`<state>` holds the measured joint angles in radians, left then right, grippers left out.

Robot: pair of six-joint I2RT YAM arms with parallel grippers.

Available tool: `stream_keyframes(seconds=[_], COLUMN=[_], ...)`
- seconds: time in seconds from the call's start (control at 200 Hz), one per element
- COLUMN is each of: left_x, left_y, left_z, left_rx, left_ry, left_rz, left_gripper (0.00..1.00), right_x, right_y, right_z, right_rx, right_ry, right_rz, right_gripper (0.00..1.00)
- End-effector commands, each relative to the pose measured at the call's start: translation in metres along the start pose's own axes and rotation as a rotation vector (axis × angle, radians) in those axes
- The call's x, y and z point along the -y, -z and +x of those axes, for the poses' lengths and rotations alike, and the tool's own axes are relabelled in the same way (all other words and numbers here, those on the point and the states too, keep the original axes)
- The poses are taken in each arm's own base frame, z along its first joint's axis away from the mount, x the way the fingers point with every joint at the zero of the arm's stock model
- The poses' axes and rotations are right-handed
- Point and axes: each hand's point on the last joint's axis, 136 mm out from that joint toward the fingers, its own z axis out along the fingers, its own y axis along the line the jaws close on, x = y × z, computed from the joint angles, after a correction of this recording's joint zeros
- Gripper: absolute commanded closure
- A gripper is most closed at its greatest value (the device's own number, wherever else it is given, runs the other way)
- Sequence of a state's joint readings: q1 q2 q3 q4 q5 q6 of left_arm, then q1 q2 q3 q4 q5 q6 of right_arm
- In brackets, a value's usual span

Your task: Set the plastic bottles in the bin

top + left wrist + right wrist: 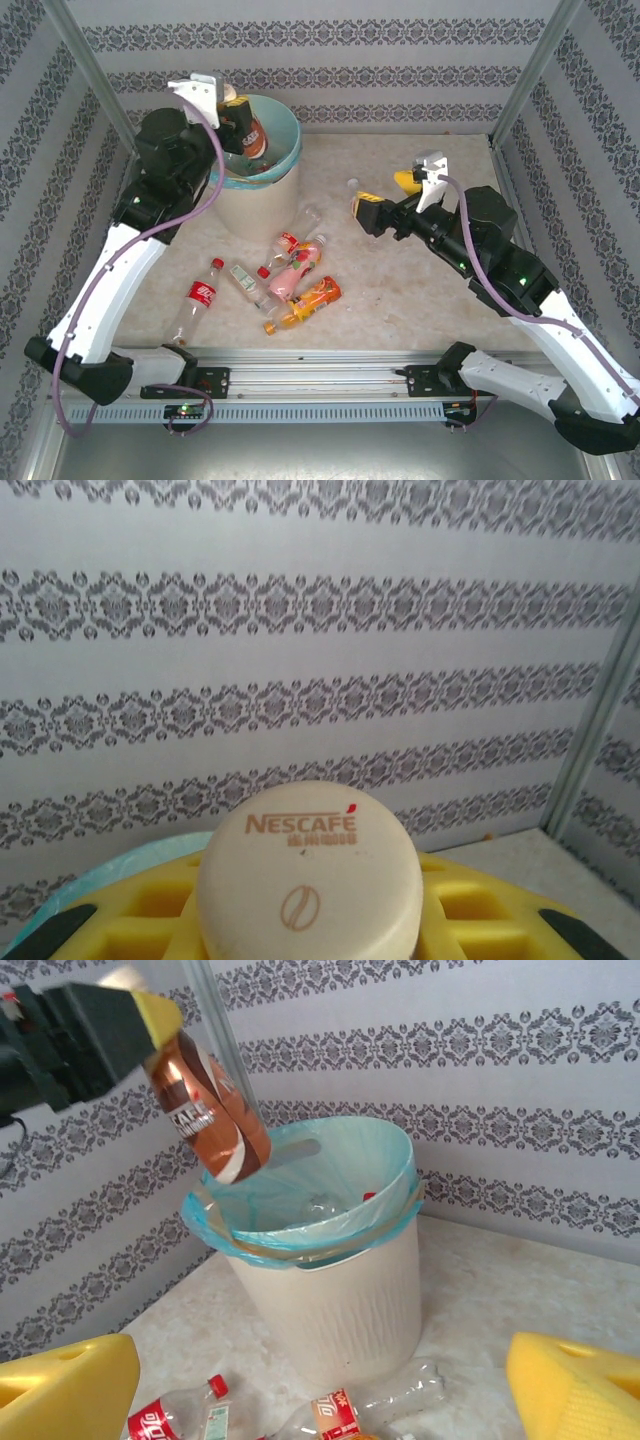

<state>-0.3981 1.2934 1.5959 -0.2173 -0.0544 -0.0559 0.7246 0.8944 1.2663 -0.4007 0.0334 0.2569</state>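
Over the far left corner of the table (420, 290): the left fingers (155, 1015) are clamped on the cap end of a brown coffee bottle (212, 1110), whose body tilts above the bin (340, 1300).
Bottle against rim: its lower end seems to hang inside the mouth, but nearer the side facing the left table edge than the middle.
Right fingers (60, 1390): spread wide and holding nothing, hovering right of centre and aimed toward the bin.
Other bottles: at least one clear one lies inside the bin. A loose cluster (290, 280) lies between the bin and the near edge. One clear bottle (310, 215) is at the bin's foot; whether it touches is unclear.
Risk on release: with the tilt and off-centre hang, the bottle could strike the rim and tumble outside, or drag the bag (340, 1160) off its fold.
Risk on retreat: the left arm curls close around the bin, so a careless swing could shove it.
Open room: the right half of the table is free except for a clear bottle just right of centre. The bin sits tight to the back wall (350, 60), leaving little room behind it.
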Motion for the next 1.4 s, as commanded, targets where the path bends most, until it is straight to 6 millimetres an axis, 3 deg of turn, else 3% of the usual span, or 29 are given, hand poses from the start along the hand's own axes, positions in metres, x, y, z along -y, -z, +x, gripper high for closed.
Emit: stream_keyframes(seconds=[0.0, 0.335, 0.54, 0.934, 1.049, 1.394], left_x=[-0.009, -0.022, -0.026, -0.018, -0.018, -0.020], left_y=[-0.005, -0.052, -0.064, -0.085, -0.085, -0.084], left_z=[-0.005, 0.050, 0.082, 0.121, 0.127, 0.120], left_rx=[0.002, -0.152, -0.228, -0.315, -0.321, -0.295], left_ry=[-0.038, 0.000, 0.029, 0.070, 0.077, 0.101], left_rz=[-0.030, -0.033, -0.017, 0.040, 0.043, 0.056], left_gripper=[0.94, 0.94, 0.94, 0.87, 0.75, 0.37], right_x=[0.007, 0.001, 0.002, 0.012, 0.013, 0.011], right_y=[-0.001, -0.017, -0.017, -0.012, -0.013, -0.016], right_z=[0.004, 0.007, 0.010, 0.021, 0.022, 0.020], right_rx=[-0.003, -0.033, -0.045, -0.060, -0.063, -0.063], right_ry=[-0.012, -0.015, -0.016, -0.017, -0.016, -0.024], right_rz=[0.039, 0.011, 0.020, 0.062, 0.068, 0.061], right_gripper=[0.06, 0.07, 0.07, 0.07, 0.07, 0.07])
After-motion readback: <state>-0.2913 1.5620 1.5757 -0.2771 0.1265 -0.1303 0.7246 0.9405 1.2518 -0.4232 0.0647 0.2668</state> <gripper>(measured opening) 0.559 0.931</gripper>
